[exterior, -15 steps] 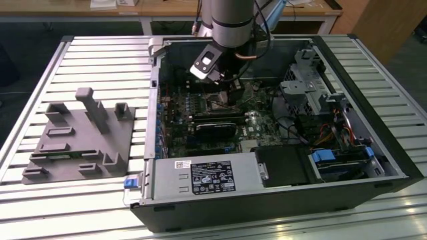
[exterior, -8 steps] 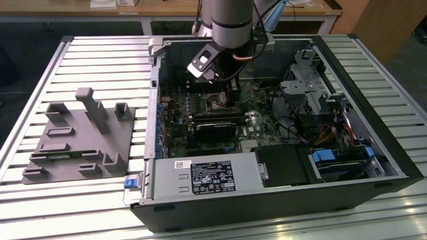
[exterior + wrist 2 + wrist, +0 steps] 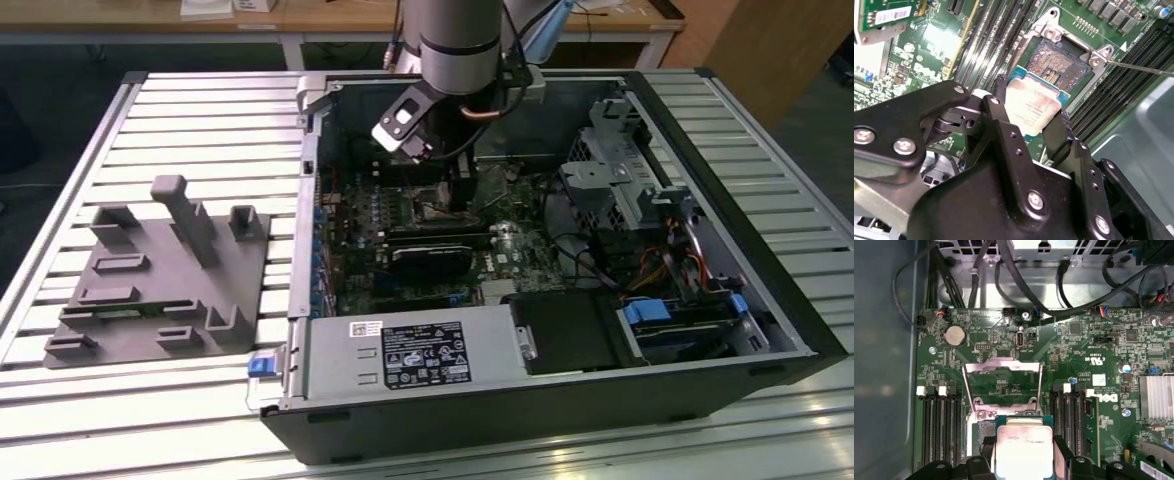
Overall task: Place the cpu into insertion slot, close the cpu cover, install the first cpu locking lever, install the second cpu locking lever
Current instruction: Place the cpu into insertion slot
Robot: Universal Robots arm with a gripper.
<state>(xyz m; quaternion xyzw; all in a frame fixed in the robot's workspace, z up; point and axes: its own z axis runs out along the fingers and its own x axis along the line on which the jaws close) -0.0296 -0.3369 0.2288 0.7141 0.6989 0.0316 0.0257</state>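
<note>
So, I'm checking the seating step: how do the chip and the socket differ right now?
The chip has a pale silvery face; the socket is dark with a thin metal rim. The chip is clamped in the gripper and not seated; the socket sits fixed in the green board and is empty. Both are square and look about the same size.

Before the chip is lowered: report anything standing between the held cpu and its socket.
Nothing visible does. The black gripper holds the pale silver square cpu close by the dark square insertion slot, whose pins lie bare; the silvery metal-frame cpu cover stands open.
</note>
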